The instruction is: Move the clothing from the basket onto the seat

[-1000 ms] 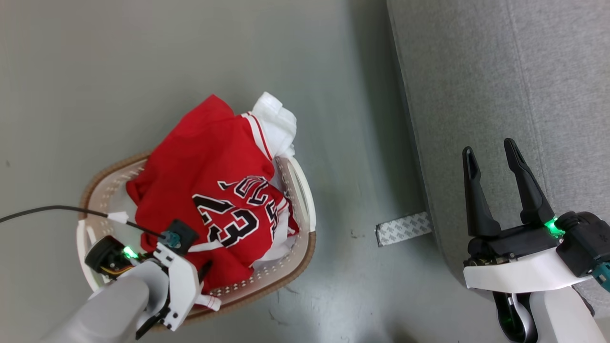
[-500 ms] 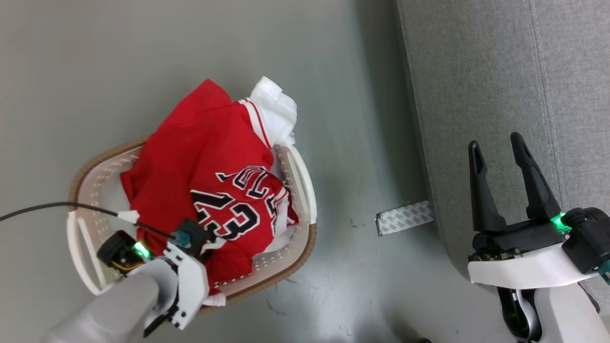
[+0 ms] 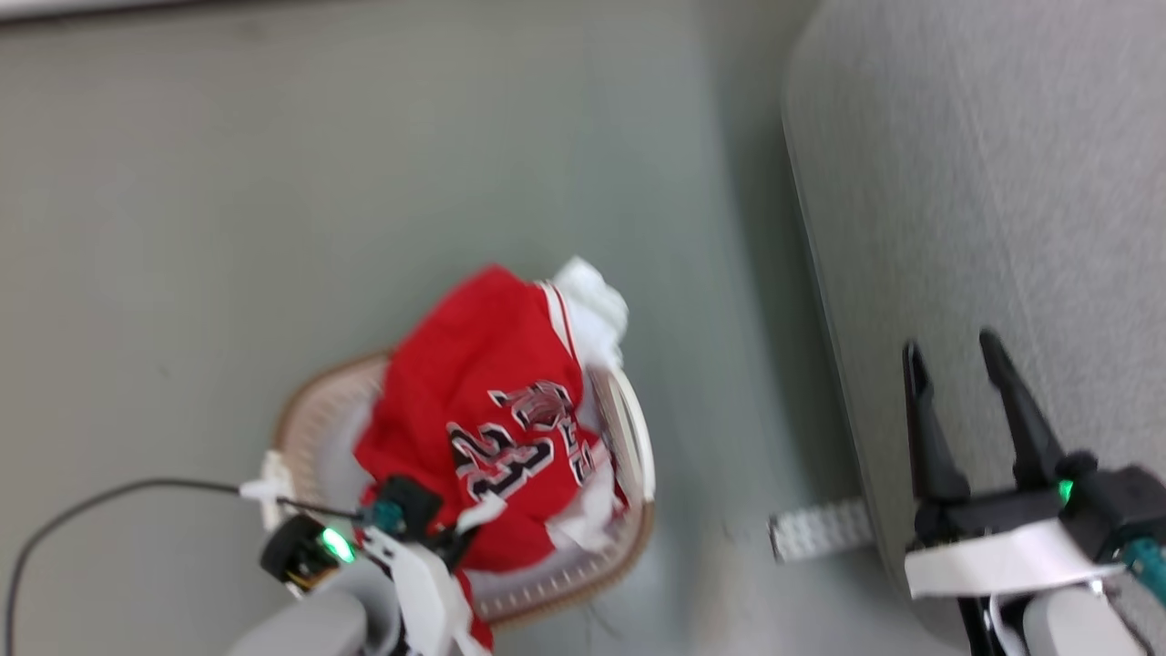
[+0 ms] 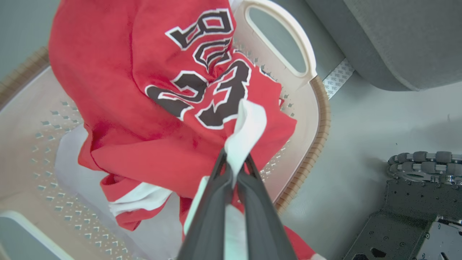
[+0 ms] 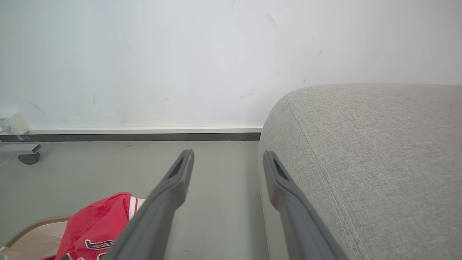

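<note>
The clothing (image 3: pixel 474 392), a red jersey numbered 23, lies heaped in the basket (image 3: pixel 629 547) on the floor. At the basket's near edge my left gripper (image 3: pixel 455 538) is shut on the jersey. In the left wrist view its fingers (image 4: pixel 234 159) pinch a white trim band of the clothing (image 4: pixel 144 90) above the basket (image 4: pixel 306 61). My right gripper (image 3: pixel 952 351) stands open and holds nothing, over the front edge of the grey seat (image 3: pixel 1002 182). In the right wrist view that gripper (image 5: pixel 227 155) points along the seat (image 5: pixel 361 162), with the clothing (image 5: pixel 97 224) at the lower left.
A plain white garment (image 3: pixel 597 305) pokes out at the basket's far side. A patterned tape strip (image 3: pixel 820 533) lies on the floor by the seat's base. A black cable (image 3: pixel 91 510) trails left from my left wrist. The wall's baseboard (image 5: pixel 144 133) runs behind.
My left gripper has gone from open to shut, pinching the jersey's white trim. The head camera has moved, so the whole picture has shifted and blurred. The right gripper stays open.
</note>
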### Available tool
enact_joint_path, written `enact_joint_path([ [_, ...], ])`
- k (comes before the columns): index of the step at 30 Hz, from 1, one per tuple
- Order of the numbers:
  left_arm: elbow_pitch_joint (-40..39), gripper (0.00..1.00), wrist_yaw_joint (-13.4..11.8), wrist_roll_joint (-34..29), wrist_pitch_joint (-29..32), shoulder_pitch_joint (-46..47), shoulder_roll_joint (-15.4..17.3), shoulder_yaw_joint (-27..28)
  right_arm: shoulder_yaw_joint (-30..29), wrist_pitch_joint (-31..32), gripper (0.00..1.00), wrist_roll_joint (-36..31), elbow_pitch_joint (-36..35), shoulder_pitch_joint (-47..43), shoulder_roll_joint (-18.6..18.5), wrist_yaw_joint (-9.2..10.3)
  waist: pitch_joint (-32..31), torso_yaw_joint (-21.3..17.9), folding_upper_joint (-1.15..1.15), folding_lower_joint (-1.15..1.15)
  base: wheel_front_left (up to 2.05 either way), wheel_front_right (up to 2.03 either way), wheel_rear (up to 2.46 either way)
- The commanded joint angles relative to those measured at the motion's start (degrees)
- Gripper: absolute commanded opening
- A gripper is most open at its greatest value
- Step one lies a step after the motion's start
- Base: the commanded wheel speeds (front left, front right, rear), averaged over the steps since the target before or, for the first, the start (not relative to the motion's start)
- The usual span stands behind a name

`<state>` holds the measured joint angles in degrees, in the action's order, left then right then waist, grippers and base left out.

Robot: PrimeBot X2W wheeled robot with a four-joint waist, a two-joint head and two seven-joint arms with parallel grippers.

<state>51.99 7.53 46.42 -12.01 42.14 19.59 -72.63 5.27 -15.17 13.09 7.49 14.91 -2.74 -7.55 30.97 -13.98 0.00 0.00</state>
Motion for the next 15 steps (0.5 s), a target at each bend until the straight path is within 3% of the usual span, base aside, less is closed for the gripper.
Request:
enact_joint_path([
  [1, 0.0, 0.0, -0.1, 0.6, -1.0, -1.9, -0.8, 0.0, -0.5, 0.0, 1.0, -0.7, 1.0, -2.1, -0.3, 0.12, -9.1, 4.3, 0.0, 0.0, 0.0, 0.0, 0.0],
  [9, -3.1, 0.0, -0.4, 1.9, -2.1, -5.5, -3.6, 0.2, -2.2, 0.0, 1.0, -1.5, 3.9, -8.2, -0.3, 0.12, -21.5, 9.4, 0.0, 0.0, 0.0, 0.0, 0.0],
  [15, -8.9, 0.0, -2.1, 2.0, -1.4, -5.8, -2.8, 0.5, -2.1, 0.0, 1.0, -0.7, 5.2, -11.3, -0.3, 0.12, -27.4, 11.5, 0.0, 0.0, 0.0, 0.0, 0.0],
])
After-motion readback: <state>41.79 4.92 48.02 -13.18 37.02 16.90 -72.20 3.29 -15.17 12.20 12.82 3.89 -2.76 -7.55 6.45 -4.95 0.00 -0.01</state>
